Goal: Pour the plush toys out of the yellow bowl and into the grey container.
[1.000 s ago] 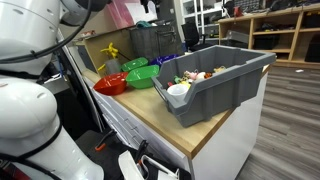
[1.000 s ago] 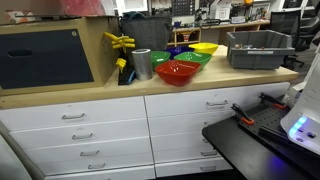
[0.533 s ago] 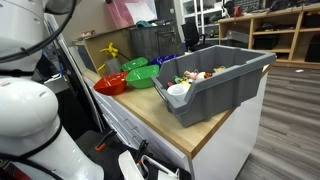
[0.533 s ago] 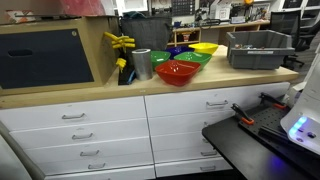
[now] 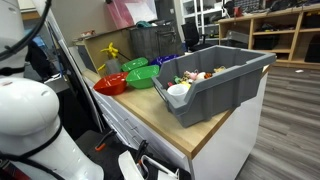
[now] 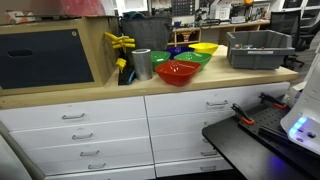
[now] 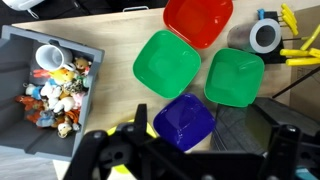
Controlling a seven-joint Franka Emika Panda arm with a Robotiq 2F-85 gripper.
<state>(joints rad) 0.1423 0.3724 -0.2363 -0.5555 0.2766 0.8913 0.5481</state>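
Note:
The grey container [image 5: 225,85] stands on the wooden counter, also seen in an exterior view [image 6: 258,50] and at the left of the wrist view [image 7: 20,140]. The plush toys [image 7: 58,98] lie in a heap inside it beside a white cup [image 7: 47,57]. They show in an exterior view [image 5: 196,76] too. The yellow bowl [image 6: 204,47] sits behind the other bowls. In the wrist view only a yellow sliver [image 7: 120,168] of it shows under my gripper. My gripper [image 7: 190,152] hangs high over the blue bowl [image 7: 184,122], open and empty.
A red bowl [image 7: 197,20] and two green bowls [image 7: 167,65] [image 7: 234,76] crowd the counter by the container. A metal cylinder [image 6: 141,64] and a yellow tool [image 6: 119,42] stand near a dark cabinet [image 6: 45,58]. White drawers [image 6: 150,125] hang below.
In an exterior view the white arm at the upper left has swung partly out of the picture. Bowls, container and toys have not moved.

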